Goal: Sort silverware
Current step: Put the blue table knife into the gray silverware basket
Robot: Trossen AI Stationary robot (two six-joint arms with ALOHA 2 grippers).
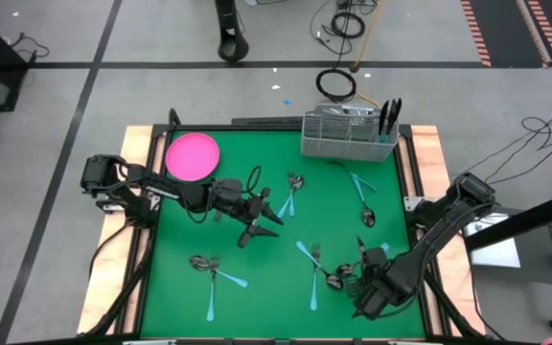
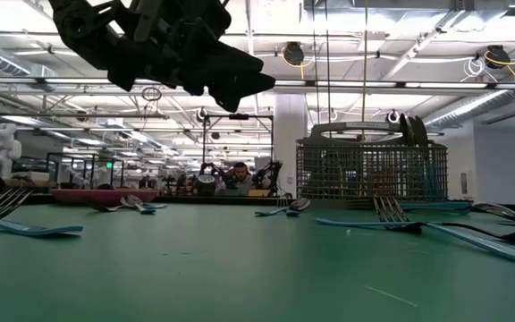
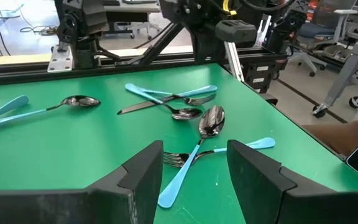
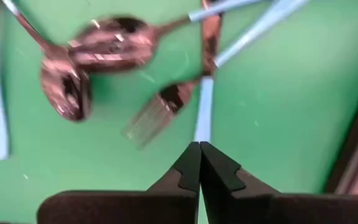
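Green tabletop, blue-handled and dark metal silverware scattered. Right pincer fully closed, empty, above blue-handled fork, near right front corner. Left pincer partly open, empty, mid-tabletop.

Green tabletop with pale wood edging. Round pink plate at far-left corner, flat on the green. Silver wire-mesh caddy at far edge, right of centre, well apart from plate; dark handles sticking up from its right end. Coiled black cable on grey floor behind. Low view: person seated far back, white humanoid figure at left.
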